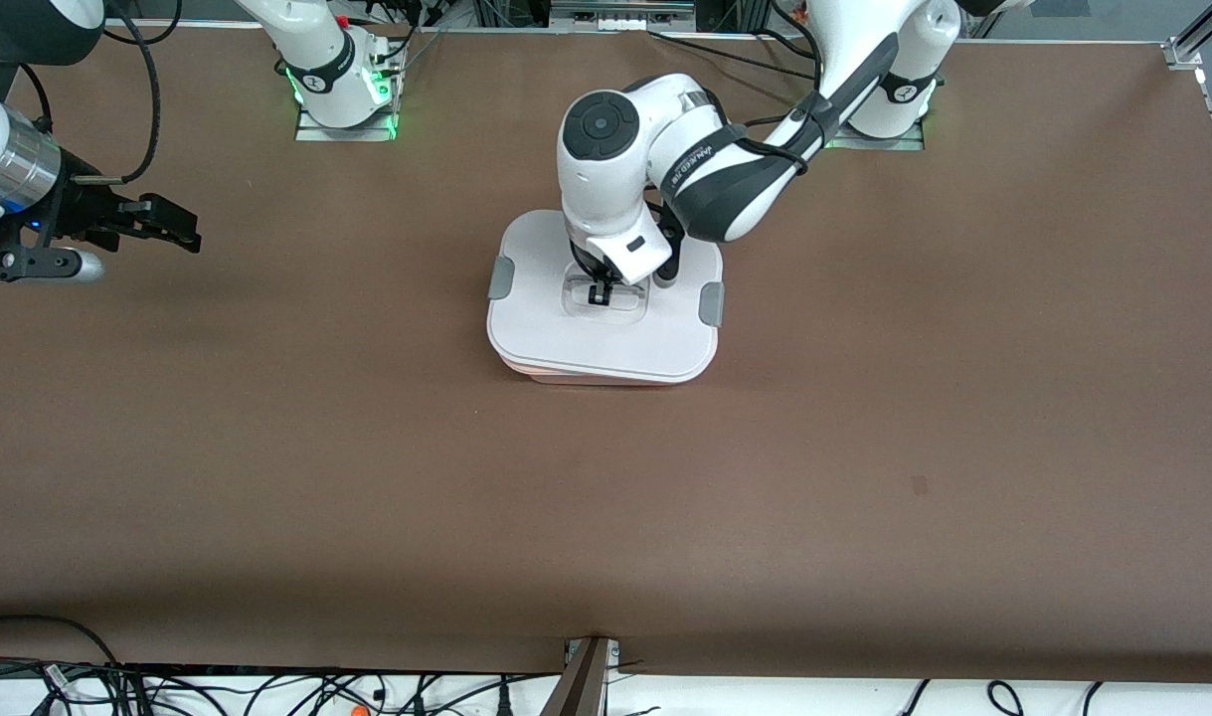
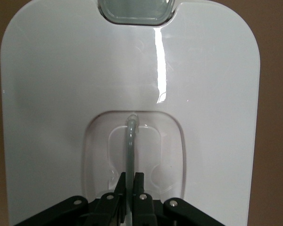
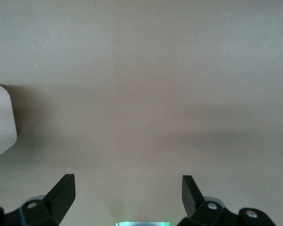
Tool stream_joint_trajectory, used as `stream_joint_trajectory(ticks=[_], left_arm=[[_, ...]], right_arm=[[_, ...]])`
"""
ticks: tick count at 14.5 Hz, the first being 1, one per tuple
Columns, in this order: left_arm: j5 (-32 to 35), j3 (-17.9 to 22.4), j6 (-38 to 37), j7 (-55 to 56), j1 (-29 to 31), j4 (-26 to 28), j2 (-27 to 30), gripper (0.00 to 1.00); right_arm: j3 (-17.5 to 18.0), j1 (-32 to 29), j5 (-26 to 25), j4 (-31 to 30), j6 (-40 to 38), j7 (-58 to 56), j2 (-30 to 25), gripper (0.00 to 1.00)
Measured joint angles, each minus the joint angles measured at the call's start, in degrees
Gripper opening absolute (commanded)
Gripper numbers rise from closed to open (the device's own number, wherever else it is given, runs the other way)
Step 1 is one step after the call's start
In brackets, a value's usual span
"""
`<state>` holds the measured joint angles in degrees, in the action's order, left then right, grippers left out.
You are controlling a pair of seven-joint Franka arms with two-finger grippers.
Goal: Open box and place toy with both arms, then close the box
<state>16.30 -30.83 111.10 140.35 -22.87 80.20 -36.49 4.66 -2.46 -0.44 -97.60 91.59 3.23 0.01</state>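
The box (image 1: 546,333) stands in the middle of the table with its white lid on; a strip of the pink tub (image 1: 566,374) shows under the lid's near edge. Grey clips (image 1: 501,277) (image 1: 711,303) sit at the lid's two ends. My left gripper (image 1: 600,295) is down on the lid's centre, shut on the clear handle (image 2: 130,141). In the left wrist view the fingers (image 2: 140,181) pinch the handle over the lid (image 2: 61,94). My right gripper (image 1: 183,234) is open and empty over bare table toward the right arm's end; it also shows in the right wrist view (image 3: 128,181). The toy is out of view.
The brown table (image 1: 864,447) stretches wide around the box. Cables lie along the table's near edge (image 1: 267,686). A white rounded shape (image 3: 0,122) shows at the edge of the right wrist view.
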Motion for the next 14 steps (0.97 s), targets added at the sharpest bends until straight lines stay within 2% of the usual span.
stream_joint_trajectory(ticks=[5, 7, 10, 14], left_arm=[[0.0, -0.1, 1.5, 2.2, 0.2, 1.3, 0.3, 0.0], [0.0, -0.1, 1.5, 2.9, 0.2, 1.3, 0.8, 0.0], [0.0, 0.0, 1.8, 4.3, 0.3, 1.3, 0.8, 0.0], [0.0, 0.1, 1.8, 7.2, 0.5, 1.3, 0.8, 0.0]], right_arm=[[-0.6, 2.6, 0.0, -3.9, 3.0, 11.1, -3.0, 1.0], [-1.5, 3.3, 0.0, -4.1, 3.4, 11.3, -3.4, 1.0], [-4.7, 4.9, 0.0, -4.1, 3.9, 11.0, -3.5, 1.0], [-5.2, 5.0, 0.0, -4.1, 4.5, 11.0, -3.5, 1.0]])
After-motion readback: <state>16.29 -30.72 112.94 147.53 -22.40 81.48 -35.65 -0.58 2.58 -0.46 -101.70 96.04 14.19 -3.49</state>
